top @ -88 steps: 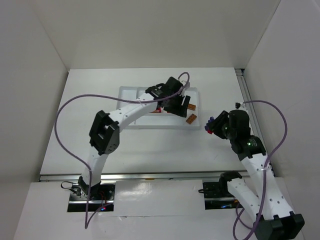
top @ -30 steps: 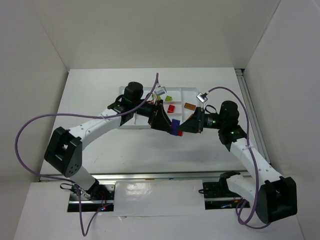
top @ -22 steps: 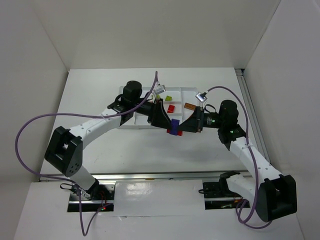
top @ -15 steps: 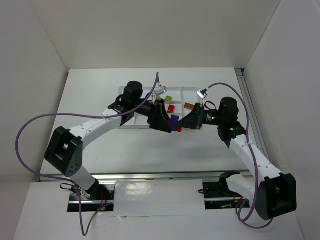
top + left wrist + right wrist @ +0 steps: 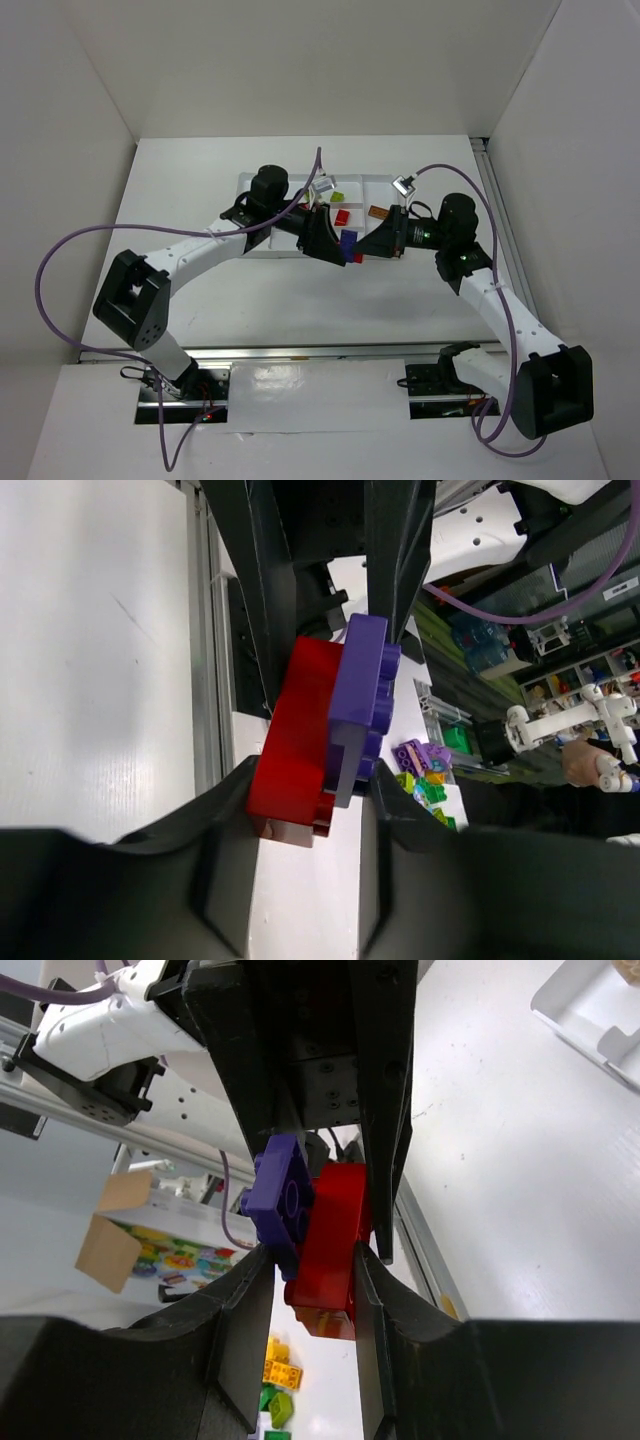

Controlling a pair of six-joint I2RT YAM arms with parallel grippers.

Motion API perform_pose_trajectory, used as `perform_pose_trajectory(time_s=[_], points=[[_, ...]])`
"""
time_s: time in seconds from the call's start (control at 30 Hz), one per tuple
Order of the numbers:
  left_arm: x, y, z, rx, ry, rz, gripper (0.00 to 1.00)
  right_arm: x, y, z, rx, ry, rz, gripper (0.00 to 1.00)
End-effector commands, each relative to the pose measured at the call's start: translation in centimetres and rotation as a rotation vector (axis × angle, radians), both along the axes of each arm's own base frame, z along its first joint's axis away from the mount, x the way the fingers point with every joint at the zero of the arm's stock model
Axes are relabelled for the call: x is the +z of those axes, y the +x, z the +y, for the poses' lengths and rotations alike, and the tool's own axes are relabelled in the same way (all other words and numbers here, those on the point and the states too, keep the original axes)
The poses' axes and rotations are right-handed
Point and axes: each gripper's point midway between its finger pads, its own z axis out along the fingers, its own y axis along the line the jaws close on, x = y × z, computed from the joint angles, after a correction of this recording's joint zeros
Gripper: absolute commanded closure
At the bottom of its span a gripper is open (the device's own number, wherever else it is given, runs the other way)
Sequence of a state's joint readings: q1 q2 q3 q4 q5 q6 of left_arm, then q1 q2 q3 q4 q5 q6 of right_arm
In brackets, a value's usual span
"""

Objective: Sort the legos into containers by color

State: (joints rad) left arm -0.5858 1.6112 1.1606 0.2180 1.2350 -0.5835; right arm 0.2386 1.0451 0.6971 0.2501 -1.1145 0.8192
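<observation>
Legos: in the top view a red plastic lego brick and a blue-purple plastic lego brick, pressed face to face as one brick pair (image 5: 349,244), sit right between the two tips. The left gripper (image 5: 338,246) is on one end and the right gripper (image 5: 364,247) on the other, fingers pointing at each other over the white table (image 5: 300,300). Just behind both grippers lies a flat white rectangular plastic tray (image 5: 365,192). A loose red brick (image 5: 342,216) sits in it just beyond the left gripper's tip, a lime green brick (image 5: 338,196) farther beyond that, and an orange-brown brick (image 5: 379,212) just beyond the right gripper's tip; which compartments, cannot tell. Left wrist view: the left gripper (image 5: 305,825) is clamped on the near end of the brick pair (image 5: 320,730), its own fingers (image 5: 228,865) dark and blurred on either side. The red half is against one finger and the studded purple half against the other. The right gripper's black fingers (image 5: 395,550) close on the far end. Right wrist view: the right gripper (image 5: 310,1300) is clamped on its near end of the brick pair (image 5: 320,1230), fingers (image 5: 240,1330) flanking it, with the purple half's studs showing. The left gripper's fingers (image 5: 385,1110) grip the far end.
</observation>
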Motion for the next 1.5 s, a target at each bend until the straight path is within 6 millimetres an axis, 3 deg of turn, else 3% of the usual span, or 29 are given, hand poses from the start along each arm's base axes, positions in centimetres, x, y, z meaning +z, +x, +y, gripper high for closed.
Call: perform_pose_trajectory(time_s=[0.0,0.13,0.17,0.23,0.27,0.3,0.33,0.37,0.43,0.47,0.67,0.9,1.1,1.23,1.33,1.47], points=[[1.7,-0.4,-0.4,-0.027,-0.068,-0.078,0.65,0.7,1.0,0.3,-0.030,-0.002,-0.059,0.85],[1.8,0.0,-0.6,-0.001,-0.063,-0.071,0.94,0.0,0.8,0.3,-0.031,-0.044,-0.069,0.84],[1.8,0.0,-0.6,-0.001,-0.063,-0.071,1.00,0.1,0.8,0.3,-0.030,-0.051,-0.072,0.79],[1.3,0.0,-0.6,-0.011,-0.056,-0.062,1.00,-0.4,1.1,0.1,-0.050,-0.082,-0.073,0.68],[1.2,-0.1,-0.5,-0.011,-0.048,-0.051,1.00,0.0,1.2,0.1,-0.049,-0.089,-0.089,0.55],[1.2,-0.1,-0.6,-0.012,-0.052,-0.063,1.00,0.2,1.4,0.0,-0.057,-0.102,-0.101,0.30],[1.2,-0.1,-0.5,-0.012,-0.039,-0.044,1.00,-0.6,1.6,-0.1,-0.074,-0.135,-0.066,0.23],[1.1,0.2,-0.3,-0.004,-0.035,-0.047,1.00,0.3,2.1,-0.3,-0.089,-0.159,-0.129,0.21],[1.1,0.2,-0.3,-0.005,-0.032,-0.050,1.00,-0.3,2.9,-0.8,-0.133,-0.219,-0.112,0.21],[0.8,0.3,-0.3,0.002,-0.025,-0.056,1.00,0.4,3.2,-0.9,-0.141,-0.227,-0.146,0.21],[0.6,0.6,-0.3,0.019,-0.010,-0.062,1.00,1.4,3.4,-0.5,-0.126,-0.188,-0.166,0.52],[0.4,0.8,-0.1,0.030,-0.005,-0.046,1.00,1.3,2.7,0.1,-0.064,-0.167,-0.167,0.61],[0.3,1.0,-0.2,0.030,0.002,-0.036,1.00,1.0,2.7,0.3,-0.062,-0.145,-0.152,0.89],[0.2,1.5,-0.4,0.047,0.013,-0.043,1.00,-0.4,3.5,-0.1,-0.129,-0.167,-0.112,0.97],[-0.8,2.0,-0.5,0.064,0.041,-0.035,0.90,-2.2,3.5,-0.3,-0.160,-0.180,-0.060,1.00],[-1.9,2.8,-0.9,0.076,0.079,-0.011,0.74,-3.1,3.3,-0.3,-0.165,-0.167,-0.038,1.00]])
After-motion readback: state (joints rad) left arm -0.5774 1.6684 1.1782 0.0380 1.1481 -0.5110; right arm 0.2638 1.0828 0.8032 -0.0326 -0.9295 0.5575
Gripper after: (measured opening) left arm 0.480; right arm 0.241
